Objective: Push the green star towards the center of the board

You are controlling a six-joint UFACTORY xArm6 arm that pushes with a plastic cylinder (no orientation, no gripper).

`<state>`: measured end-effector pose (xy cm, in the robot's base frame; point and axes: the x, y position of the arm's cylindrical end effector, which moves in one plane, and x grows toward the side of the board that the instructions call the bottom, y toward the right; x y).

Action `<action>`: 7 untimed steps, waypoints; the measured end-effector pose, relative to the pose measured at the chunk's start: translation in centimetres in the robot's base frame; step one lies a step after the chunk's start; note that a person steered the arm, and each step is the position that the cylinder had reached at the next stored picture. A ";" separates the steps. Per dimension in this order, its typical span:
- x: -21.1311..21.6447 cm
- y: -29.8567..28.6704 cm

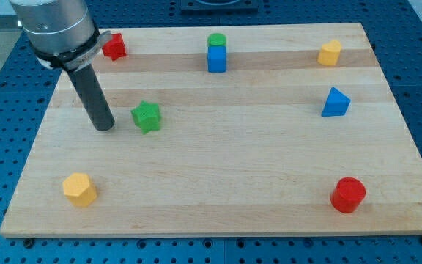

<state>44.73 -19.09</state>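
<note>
The green star (146, 116) lies on the wooden board (218, 183), left of the middle. My tip (104, 127) rests on the board just to the star's left, a small gap between them. The dark rod rises from it toward the view's top left.
A red block (113, 47) sits at the top left, partly behind the arm. A green cylinder (216, 39) touches a blue cube (217, 59) at top centre. A yellow block (330, 53) is top right, a blue triangle (335, 103) right, a red cylinder (349, 195) bottom right, a yellow hexagon (79, 189) bottom left.
</note>
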 end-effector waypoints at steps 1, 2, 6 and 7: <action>-0.5 2.1; -2.1 5.4; -4.2 5.6; -3.9 2.9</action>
<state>40.87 -16.18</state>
